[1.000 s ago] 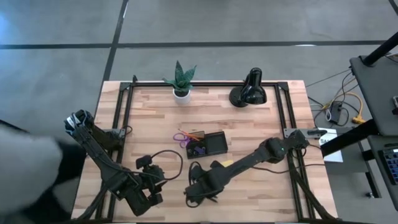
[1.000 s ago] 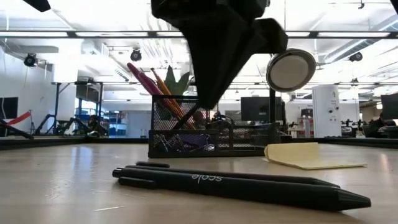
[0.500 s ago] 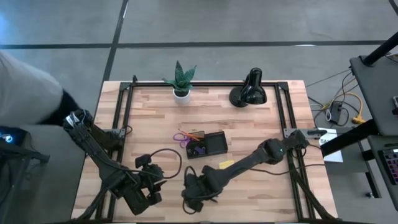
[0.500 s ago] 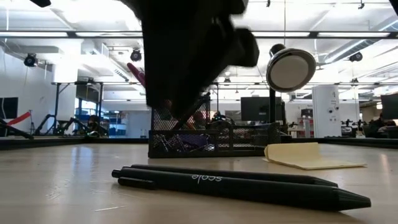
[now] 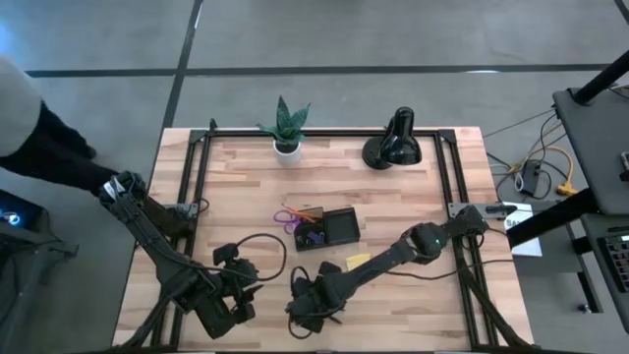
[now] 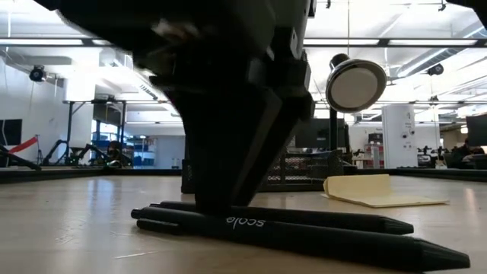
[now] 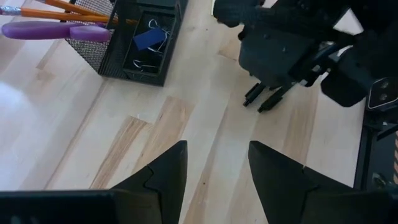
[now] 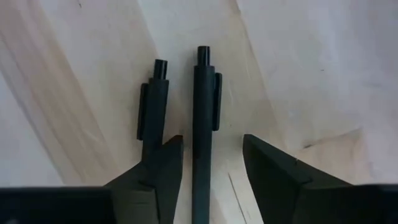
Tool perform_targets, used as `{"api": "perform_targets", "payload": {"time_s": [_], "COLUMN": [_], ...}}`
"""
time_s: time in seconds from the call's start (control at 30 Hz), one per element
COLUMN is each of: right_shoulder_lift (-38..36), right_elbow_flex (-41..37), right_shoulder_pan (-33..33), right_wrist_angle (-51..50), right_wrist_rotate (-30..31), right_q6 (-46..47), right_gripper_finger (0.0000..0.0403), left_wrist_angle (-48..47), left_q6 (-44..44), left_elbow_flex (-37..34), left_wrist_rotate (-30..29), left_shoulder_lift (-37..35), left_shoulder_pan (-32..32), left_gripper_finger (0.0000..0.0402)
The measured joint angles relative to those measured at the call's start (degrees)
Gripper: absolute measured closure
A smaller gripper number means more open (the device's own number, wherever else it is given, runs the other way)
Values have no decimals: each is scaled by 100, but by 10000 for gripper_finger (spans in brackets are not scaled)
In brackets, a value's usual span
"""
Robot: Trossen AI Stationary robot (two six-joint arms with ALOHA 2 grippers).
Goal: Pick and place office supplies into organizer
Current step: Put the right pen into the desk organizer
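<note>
The light wooden counter point(image 5: 393, 197) is seen in a big bright room. Two black pens point(image 8: 202, 124) lie side by side at its lower middle. The right pincer point(image 8: 208, 165) is parted around one pen. The left pincer point(image 7: 214, 168), lower left, is held part open, empty. The organizer point(image 5: 329, 228) sits mid-counter.

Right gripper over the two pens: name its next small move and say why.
Probably close the fingers. The right gripper is open and down at the table, straddling one pen; the second pen lies just outside one finger. Closing now should catch the straddled pen alone, ready for the organizer. The left gripper waits open nearby.
</note>
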Motion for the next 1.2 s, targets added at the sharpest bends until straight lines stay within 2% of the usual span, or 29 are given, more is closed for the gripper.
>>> {"api": "perform_targets", "payload": {"time_s": [0.33,0.6,0.8,0.93,1.1,1.2], "right_shoulder_lift": [-2,-4,7,-196,-716,-902], "right_elbow_flex": [-177,-206,-66,106,277,259], "right_shoulder_pan": [-114,-257,-280,-230,-29,35], "right_wrist_angle": [97,269,340,432,473,402], "right_wrist_rotate": [195,304,758,1760,3473,4525], "right_q6": [-52,-528,-338,282,1326,1594], "right_gripper_finger": [292,381,386,387,388,389], "left_wrist_angle": [2,0,-2,-10,0,-19], "left_q6": [0,0,0,0,-2,9], "left_elbow_flex": [-7,-11,-15,-1,26,-2], "left_wrist_rotate": [-18,-20,-22,-45,-454,-647], "left_shoulder_lift": [-2,-2,-2,-96,-381,-608], "left_shoulder_pan": [0,0,0,-3,-72,-83], "left_gripper_finger": [244,244,244,244,244,244]}}
